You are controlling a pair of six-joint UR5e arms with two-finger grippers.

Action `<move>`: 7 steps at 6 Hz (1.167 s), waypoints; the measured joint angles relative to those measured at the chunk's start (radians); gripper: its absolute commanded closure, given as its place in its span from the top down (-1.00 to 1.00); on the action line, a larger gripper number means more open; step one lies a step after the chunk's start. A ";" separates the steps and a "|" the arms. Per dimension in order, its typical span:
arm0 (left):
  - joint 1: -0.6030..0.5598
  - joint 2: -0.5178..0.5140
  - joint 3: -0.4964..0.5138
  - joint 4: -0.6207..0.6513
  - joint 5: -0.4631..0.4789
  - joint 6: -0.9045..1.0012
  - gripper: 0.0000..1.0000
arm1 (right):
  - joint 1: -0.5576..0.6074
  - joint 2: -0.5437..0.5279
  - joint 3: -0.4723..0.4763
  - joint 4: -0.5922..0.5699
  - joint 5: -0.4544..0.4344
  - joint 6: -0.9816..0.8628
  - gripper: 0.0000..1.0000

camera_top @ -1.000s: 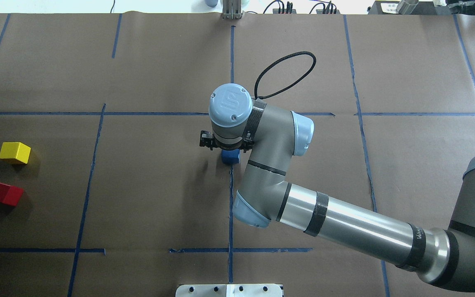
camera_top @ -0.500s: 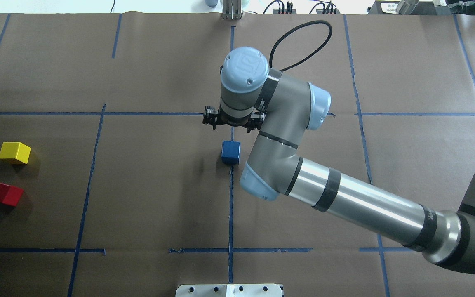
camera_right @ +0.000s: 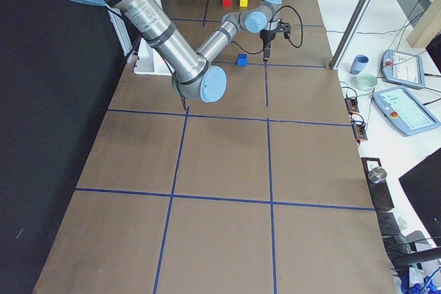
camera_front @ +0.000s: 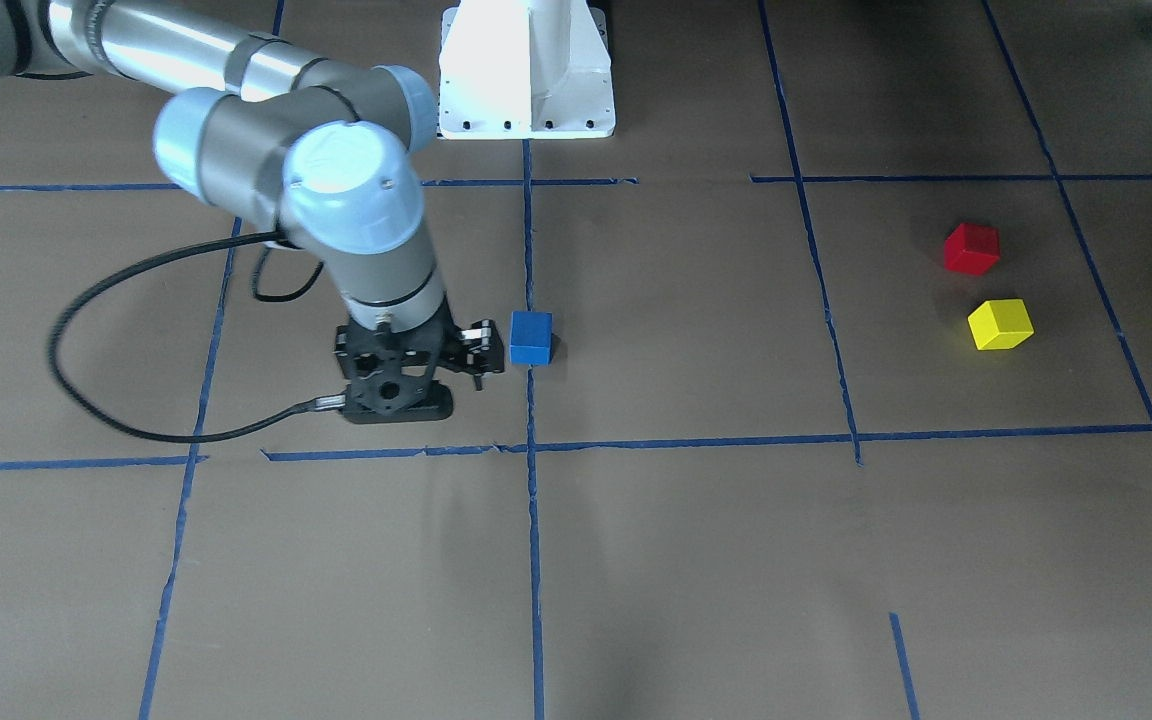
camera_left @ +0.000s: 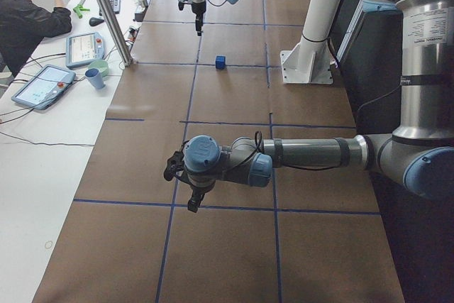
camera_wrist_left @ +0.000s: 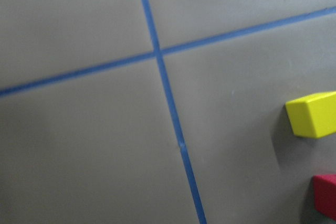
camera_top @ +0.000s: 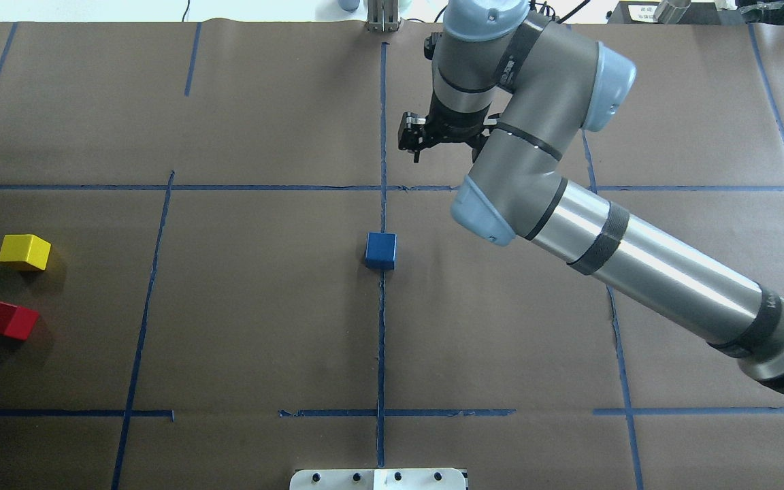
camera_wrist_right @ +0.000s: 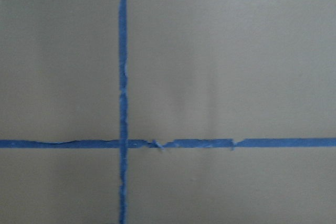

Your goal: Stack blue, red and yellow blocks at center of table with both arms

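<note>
The blue block (camera_top: 380, 250) stands alone at the table's centre, on a blue tape line; it also shows in the front view (camera_front: 530, 337). My right gripper (camera_top: 443, 143) is open and empty, raised above the table, beyond the block and slightly to its right; in the front view (camera_front: 414, 360) it sits just beside the block. The yellow block (camera_top: 24, 252) and red block (camera_top: 7, 320) sit apart at the far left, and both show at the right edge of the left wrist view (camera_wrist_left: 313, 114). My left gripper (camera_left: 181, 182) shows only in the exterior left view and is open.
Blue tape lines divide the brown table cover (camera_top: 263, 327) into squares. The white robot base (camera_front: 526, 70) stands at the near middle edge. A metal post (camera_top: 382, 17) stands at the far edge. An operator (camera_left: 21, 12), tablets and cups are on a side table.
The right gripper has risen off the blue block and moved away to the far side and right. The block stays at the centre. The red and yellow blocks have not moved.
</note>
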 measured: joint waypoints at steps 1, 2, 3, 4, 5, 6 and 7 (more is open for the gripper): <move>0.001 -0.025 0.014 -0.044 -0.002 -0.047 1.00 | 0.093 -0.112 0.082 -0.039 0.043 -0.188 0.99; 0.008 -0.041 0.022 -0.071 -0.002 -0.106 1.00 | 0.199 -0.230 0.146 -0.064 0.077 -0.409 0.99; 0.023 -0.043 0.020 -0.104 -0.001 -0.137 1.00 | 0.306 -0.359 0.209 -0.079 0.101 -0.627 0.99; 0.038 -0.039 0.016 -0.144 -0.001 -0.158 1.00 | 0.405 -0.512 0.283 -0.082 0.126 -0.823 1.00; 0.063 -0.037 0.007 -0.161 -0.002 -0.179 1.00 | 0.511 -0.669 0.345 -0.079 0.163 -1.001 1.00; 0.107 -0.035 -0.006 -0.164 0.001 -0.231 1.00 | 0.618 -0.806 0.376 -0.074 0.199 -1.156 1.00; 0.169 -0.034 -0.028 -0.165 0.011 -0.347 1.00 | 0.693 -0.911 0.386 -0.069 0.229 -1.264 1.00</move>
